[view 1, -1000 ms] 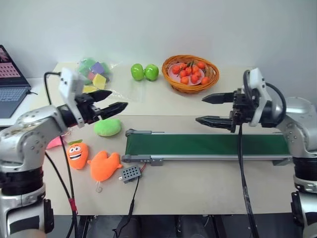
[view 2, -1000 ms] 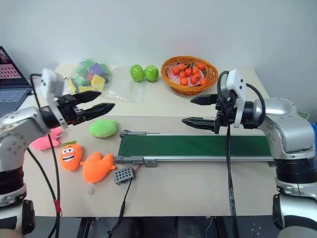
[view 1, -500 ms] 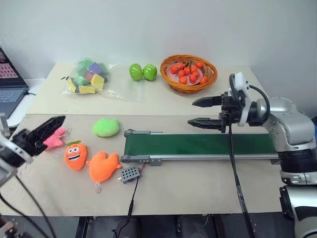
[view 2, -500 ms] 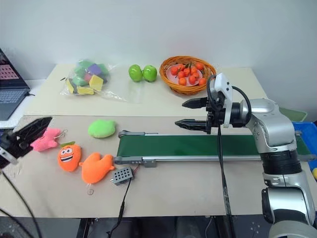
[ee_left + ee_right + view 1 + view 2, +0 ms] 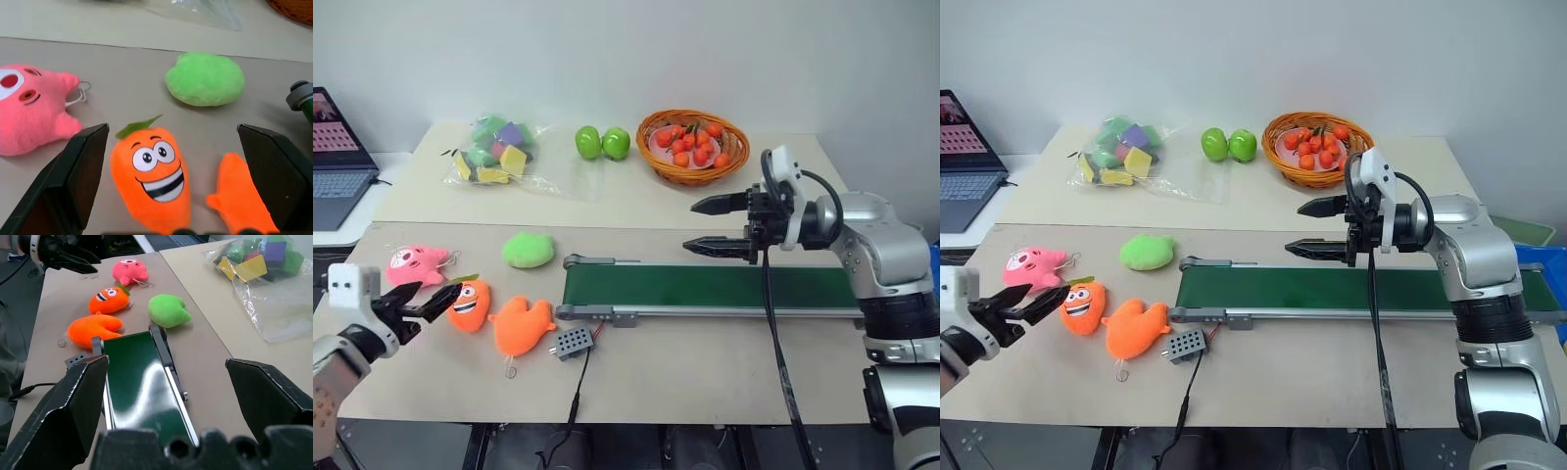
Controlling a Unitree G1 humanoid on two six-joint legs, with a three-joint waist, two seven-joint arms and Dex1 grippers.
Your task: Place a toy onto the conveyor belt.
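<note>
The toy [image 5: 468,304], a small orange plush with a grinning face and a green leaf, lies on the table's left front. My left gripper [image 5: 445,300] is open and low over the table, pointing at the toy from its left. In the left wrist view the toy [image 5: 151,188] lies between the two spread fingers [image 5: 73,181], which do not touch it. The conveyor belt [image 5: 705,289] runs dark green across the table's middle. My right gripper [image 5: 690,227] hangs open above the belt's middle, holding nothing.
Around the toy lie a pink plush [image 5: 411,264], a green plush [image 5: 528,250] and a plain orange plush [image 5: 521,325]. A grey box [image 5: 572,342] with a cable sits by the belt's left end. A bag of blocks [image 5: 494,149], two green apples [image 5: 602,143], a basket [image 5: 695,145] and a laptop [image 5: 337,147] stand behind.
My left arm has swung down and out to the left, ending low beside the toy with its gripper still open. The right arm has shifted a little to the left. The camera view shifted a little.
</note>
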